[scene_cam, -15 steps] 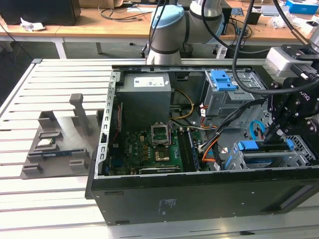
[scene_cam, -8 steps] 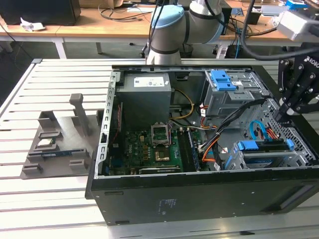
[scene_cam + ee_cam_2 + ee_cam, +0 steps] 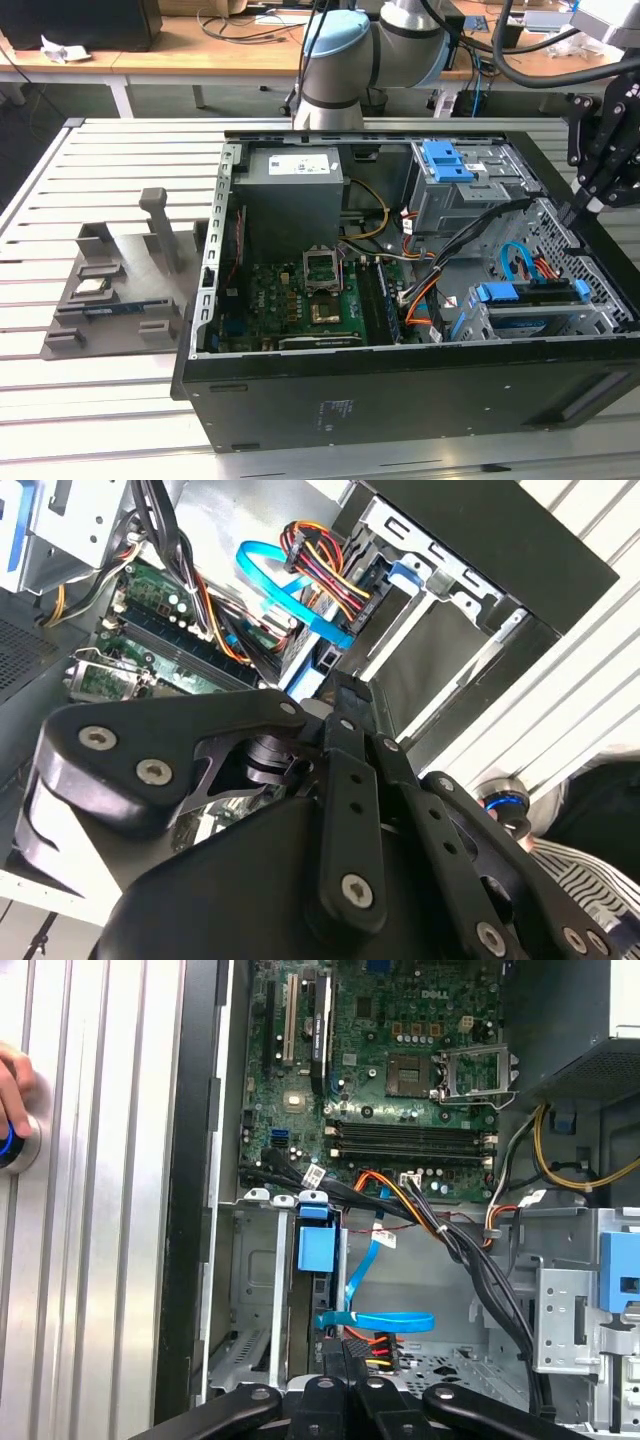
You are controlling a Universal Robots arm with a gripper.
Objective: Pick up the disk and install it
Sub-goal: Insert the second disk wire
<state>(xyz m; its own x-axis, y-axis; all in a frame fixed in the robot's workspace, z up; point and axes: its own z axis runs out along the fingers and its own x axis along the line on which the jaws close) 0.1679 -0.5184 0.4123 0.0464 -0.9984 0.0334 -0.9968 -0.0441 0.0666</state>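
In the exterior view the black claw point(image 3: 590, 190) hangs over the open black computer case point(image 3: 400, 390) at its right end; go down slowly. The silver-grey disk in its blue bracket point(image 3: 530, 295) sits in the drive cage there. I cannot tell if the claw is open. The first wrist view shows a hand point(image 3: 12, 1100) at the grey slatted bench point(image 3: 100, 1210) edge

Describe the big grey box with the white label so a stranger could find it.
Find the open black computer case on the slatted metal table. Against its far wall in the exterior view, beyond the green motherboard, sits the large grey metal box. Unlike the neighbouring silver drive cage with its blue plastic latch, it is a closed block bearing a white label.
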